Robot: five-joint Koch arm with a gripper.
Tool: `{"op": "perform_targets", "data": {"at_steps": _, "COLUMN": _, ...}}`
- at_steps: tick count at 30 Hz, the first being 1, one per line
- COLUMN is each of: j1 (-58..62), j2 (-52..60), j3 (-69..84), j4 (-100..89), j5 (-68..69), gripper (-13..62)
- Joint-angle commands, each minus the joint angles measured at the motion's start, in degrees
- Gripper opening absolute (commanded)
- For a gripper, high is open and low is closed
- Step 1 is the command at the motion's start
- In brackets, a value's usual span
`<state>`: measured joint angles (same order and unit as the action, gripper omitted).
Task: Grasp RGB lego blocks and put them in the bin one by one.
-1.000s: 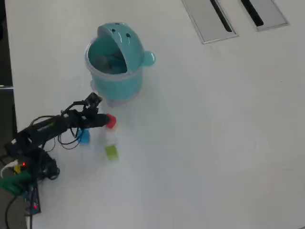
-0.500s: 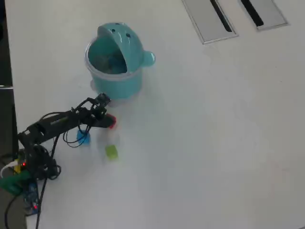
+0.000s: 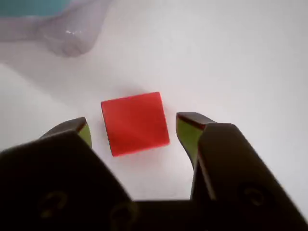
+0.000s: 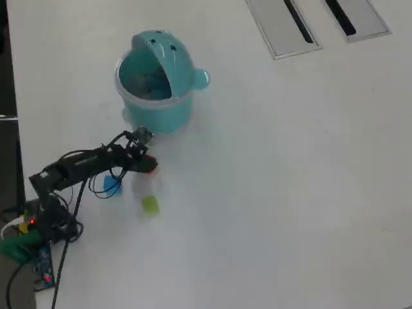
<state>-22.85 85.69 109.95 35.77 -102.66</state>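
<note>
In the wrist view the red block (image 3: 134, 123) lies on the white table between my two black fingers with yellow-green pads. My gripper (image 3: 134, 132) is open, its tips to either side of the block with gaps on both sides. In the overhead view my gripper (image 4: 149, 165) is low over the red block (image 4: 152, 165), just below the teal bin (image 4: 156, 82). The blue block (image 4: 112, 187) lies partly under my arm. The yellow-green block (image 4: 150, 205) lies on the table further down. The bin's edge (image 3: 33, 7) shows at the wrist view's top left.
Two flat grey slotted panels (image 4: 281, 24) sit at the table's top right in the overhead view. The arm's base and cables (image 4: 38, 225) are at the left edge. The table's dark left edge (image 4: 6, 77) runs alongside.
</note>
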Motion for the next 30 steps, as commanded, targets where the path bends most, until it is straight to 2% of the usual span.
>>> {"op": "perform_targets", "data": {"at_steps": 1, "j1": -0.18, "j2": 0.00, "j3": -3.78, "j4": 0.00, "j5": -0.79, "gripper": 33.7}}
{"op": "perform_targets", "data": {"at_steps": 11, "j1": -0.18, "j2": -5.01, "j3": -7.56, "j4": -0.70, "j5": -0.70, "gripper": 33.4}}
{"op": "perform_targets", "data": {"at_steps": 18, "j1": -1.76, "j2": -5.45, "j3": -9.58, "j4": 3.52, "j5": 1.76, "gripper": 24.8}}
{"op": "perform_targets", "data": {"at_steps": 24, "j1": -1.58, "j2": -3.87, "j3": -9.05, "j4": 5.89, "j5": 1.76, "gripper": 21.6}}
{"op": "perform_targets", "data": {"at_steps": 30, "j1": -1.05, "j2": -2.64, "j3": -10.55, "j4": 5.10, "j5": 1.76, "gripper": 12.6}}
